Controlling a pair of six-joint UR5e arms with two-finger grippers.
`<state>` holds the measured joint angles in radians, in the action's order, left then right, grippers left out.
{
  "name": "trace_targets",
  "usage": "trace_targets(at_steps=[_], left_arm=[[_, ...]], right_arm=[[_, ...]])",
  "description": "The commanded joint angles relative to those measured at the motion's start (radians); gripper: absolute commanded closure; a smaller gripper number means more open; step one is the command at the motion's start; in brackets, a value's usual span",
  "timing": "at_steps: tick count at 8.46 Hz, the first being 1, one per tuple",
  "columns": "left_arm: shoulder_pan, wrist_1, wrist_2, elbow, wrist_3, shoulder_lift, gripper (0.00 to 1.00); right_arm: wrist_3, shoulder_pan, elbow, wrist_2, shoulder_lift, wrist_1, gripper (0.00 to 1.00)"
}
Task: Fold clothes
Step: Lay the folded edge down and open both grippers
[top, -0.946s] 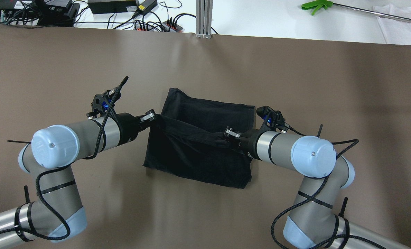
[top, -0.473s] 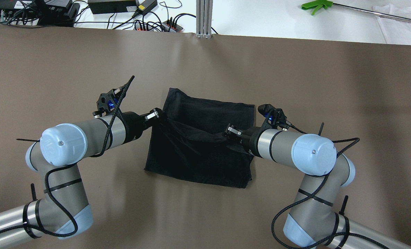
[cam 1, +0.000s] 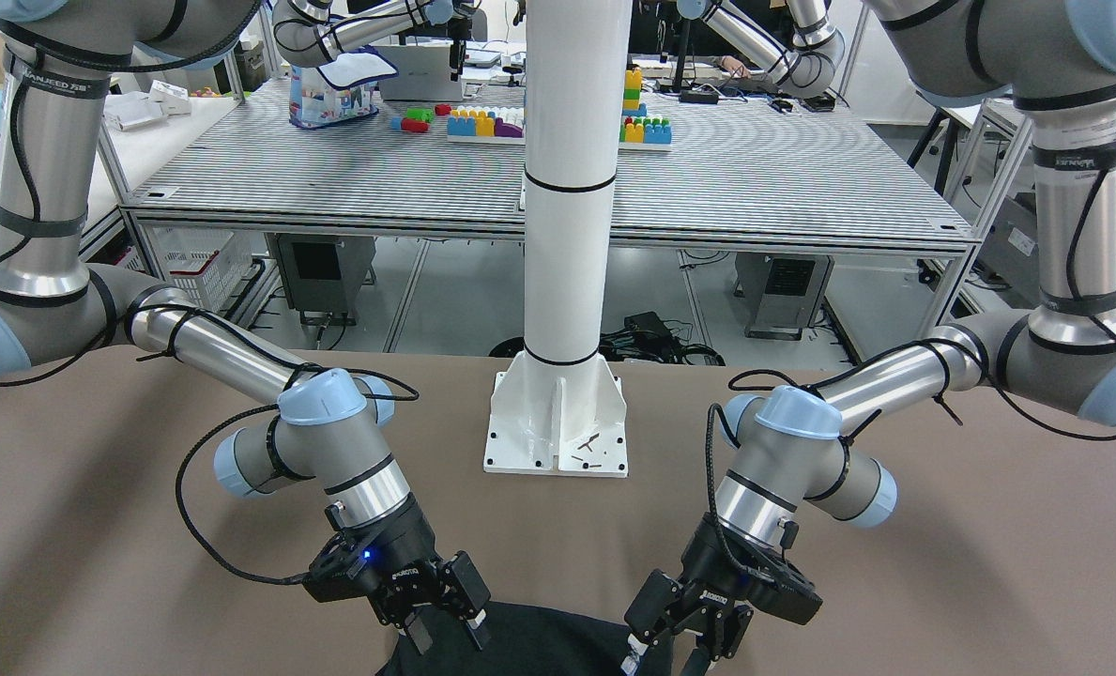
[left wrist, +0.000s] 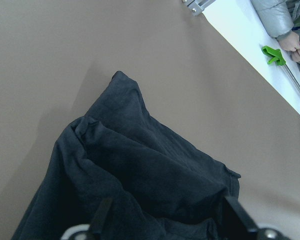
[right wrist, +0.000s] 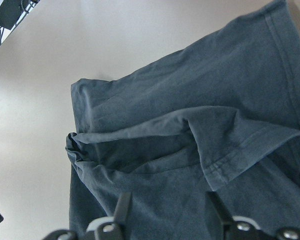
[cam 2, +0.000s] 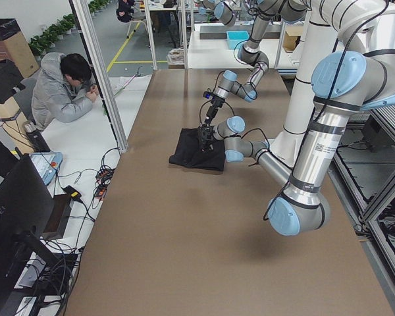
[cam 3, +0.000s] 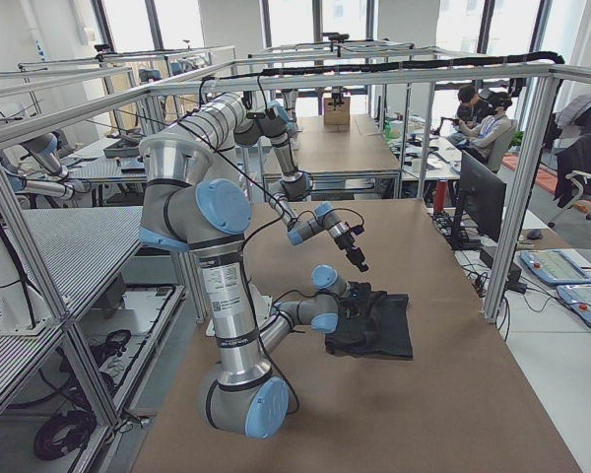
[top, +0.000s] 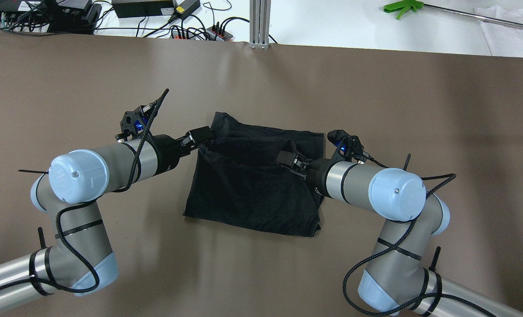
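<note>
The clothes [top: 252, 193] are one black fabric piece lying mid-table, with its near part folded over toward the far edge and a loose ridge across the top. My left gripper [top: 202, 134] hovers at the cloth's far left corner. In the left wrist view the gripper [left wrist: 167, 217] stands open with the fabric [left wrist: 140, 170] below it. My right gripper [top: 286, 157] is over the cloth's right side, also open [right wrist: 167, 207] above a hemmed edge [right wrist: 250, 145]. The front-facing view shows both grippers [cam 1: 445, 624] [cam 1: 675, 648] at the cloth's edge [cam 1: 539, 638].
A white post on a base plate [cam 1: 558, 432] stands on the table behind the cloth. Beyond the far table edge are an aluminium post [top: 260, 26], cables and power boxes [top: 155, 9] and a green tool [top: 402, 6]. A person [cam 2: 66, 92] sits beside the table.
Both grippers carried the lifted, stretched fold away from the robot, then opened. The fabric that was taut between them now lies slack on the cloth's far half.
</note>
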<state>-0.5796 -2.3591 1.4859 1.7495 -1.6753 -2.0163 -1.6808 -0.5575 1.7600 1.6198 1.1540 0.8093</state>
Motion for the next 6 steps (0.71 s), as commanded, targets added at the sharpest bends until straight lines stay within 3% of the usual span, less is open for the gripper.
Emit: trace_targets(at_steps=[1, 2, 3, 6], left_arm=[[-0.08, 0.012, 0.081, 0.005, 0.008, -0.001, 0.0], [-0.154, 0.012, 0.196, 0.007, 0.044, 0.011, 0.0], [-0.201, 0.011, 0.252, 0.008, 0.061, 0.037, 0.0], [-0.259, 0.008, 0.306, 0.011, 0.111, 0.076, 0.0]], right_arm=[[-0.005, 0.005, -0.001, 0.0, -0.025, 0.01, 0.06], [0.006, 0.02, -0.004, 0.0, -0.036, 0.017, 0.06], [0.013, 0.048, -0.029, -0.001, -0.062, 0.046, 0.06], [0.123, 0.067, -0.158, -0.001, -0.157, 0.054, 0.06]])
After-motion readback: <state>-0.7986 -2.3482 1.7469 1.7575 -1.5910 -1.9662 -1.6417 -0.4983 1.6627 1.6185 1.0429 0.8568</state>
